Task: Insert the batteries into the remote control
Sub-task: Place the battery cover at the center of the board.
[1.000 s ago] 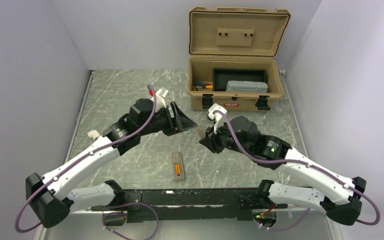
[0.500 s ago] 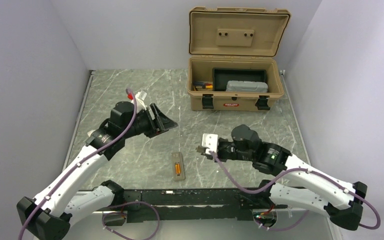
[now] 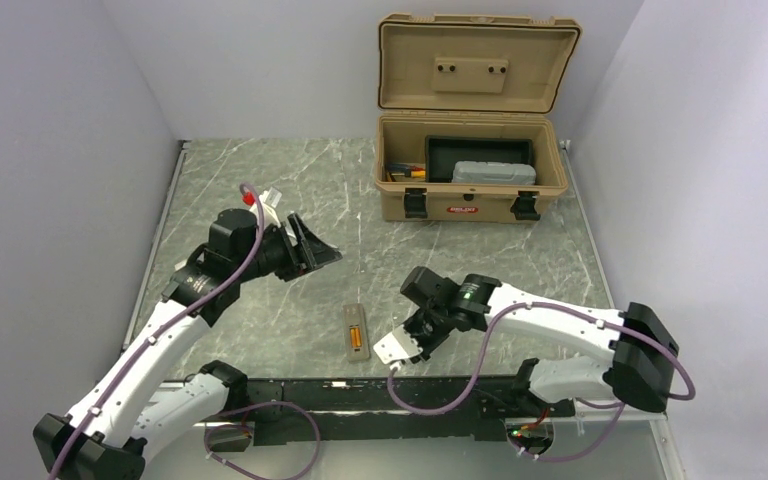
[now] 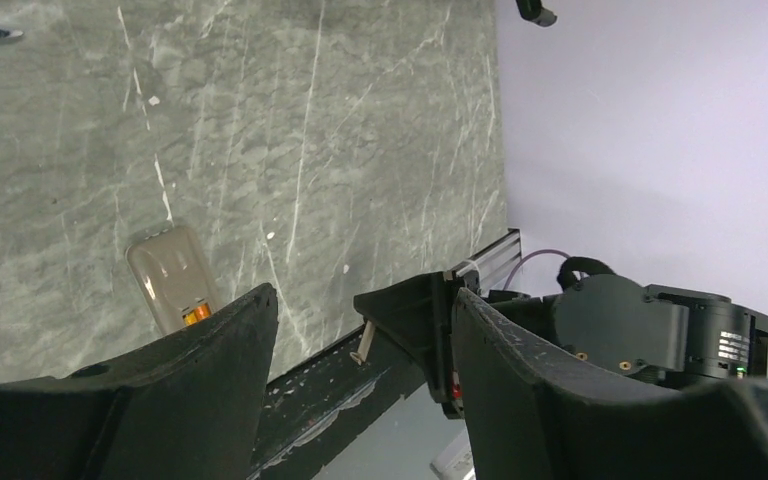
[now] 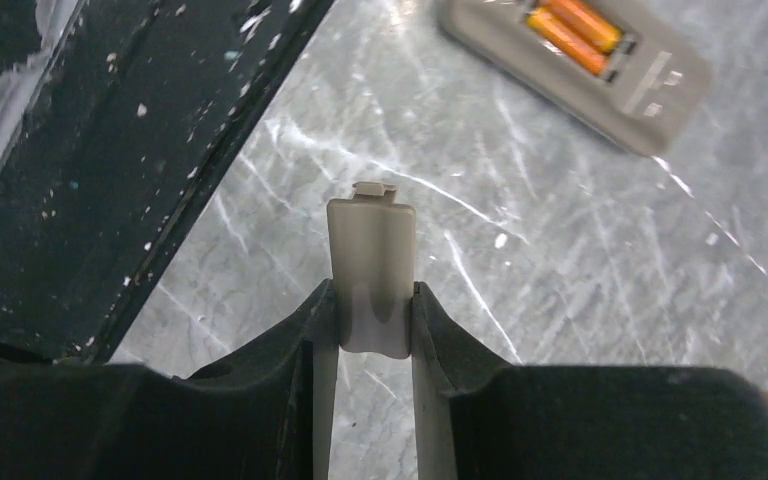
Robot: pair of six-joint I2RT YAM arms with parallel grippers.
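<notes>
Remote control (image 5: pixel 665 90), grey-tan bar, orange cylindrical batteries (image 5: pixel 572 30), pincer (image 5: pixel 372 292) clamping flat cover (image 5: pixel 372 235)

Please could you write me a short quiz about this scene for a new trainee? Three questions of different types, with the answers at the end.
1. True or false: both batteries already lie in the bay of the remote control.
2. What does the right gripper hold? A) a battery B) the grey battery cover C) nothing
3. Fill in the missing word: the left gripper is ____ and holds nothing.

Key: 1 true; 2 B; 3 open.
</notes>
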